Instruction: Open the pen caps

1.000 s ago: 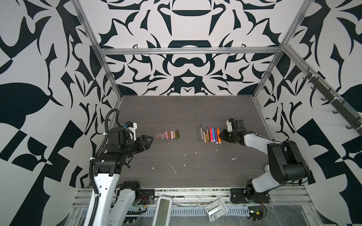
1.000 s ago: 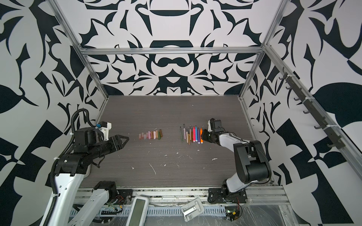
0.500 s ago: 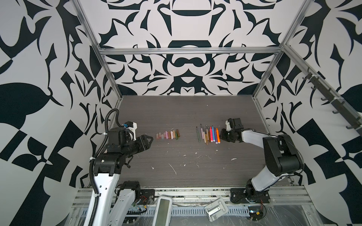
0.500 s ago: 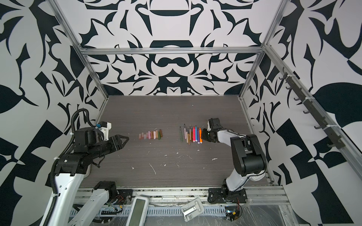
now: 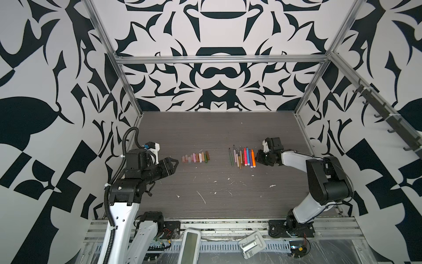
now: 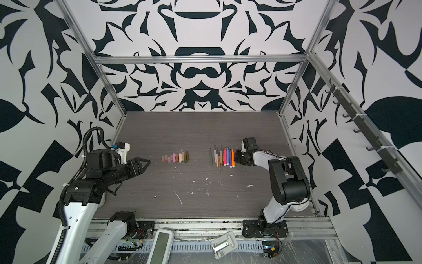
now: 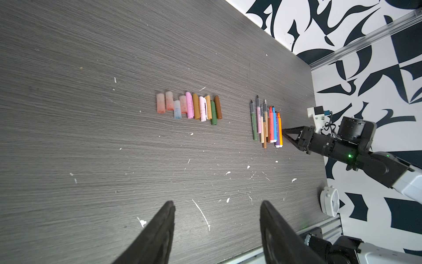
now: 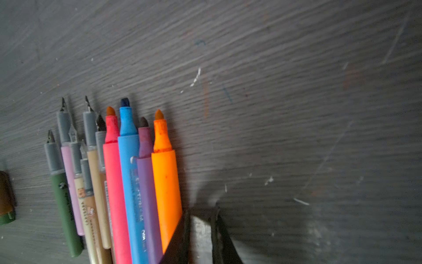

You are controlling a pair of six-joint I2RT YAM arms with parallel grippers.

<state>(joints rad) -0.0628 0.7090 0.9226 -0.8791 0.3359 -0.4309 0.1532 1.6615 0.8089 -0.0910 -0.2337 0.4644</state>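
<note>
**Right wrist view: every nib bare, job looks all but done**

Side by side on the dark wood-grain table [image 8: 296, 91] lie the pens [image 8: 127, 182], and every tip I can see is uncovered: orange, purple, blue, pink, then the slimmer tan, lilac and olive ones. Not one has a cap on it. My right gripper [image 8: 201, 211] sits low at the end of the row, pinched nearly together with nothing between its tips. It is hard by the orange pen [image 8: 165, 182]; touching or not, I cannot tell.

Over to the left wrist view: the pen caps [image 7: 189, 106] lie flat in their own row, well apart from the pens: pale translucent, pink, tan, olive, brown. I count about ten, a match for the pens. My left gripper [image 7: 217, 203] hangs back from the caps, spread wide and empty.

My read: the uncapping is finished. What's left, at most, is squaring up that orange pen and pulling both arms clear.
</note>
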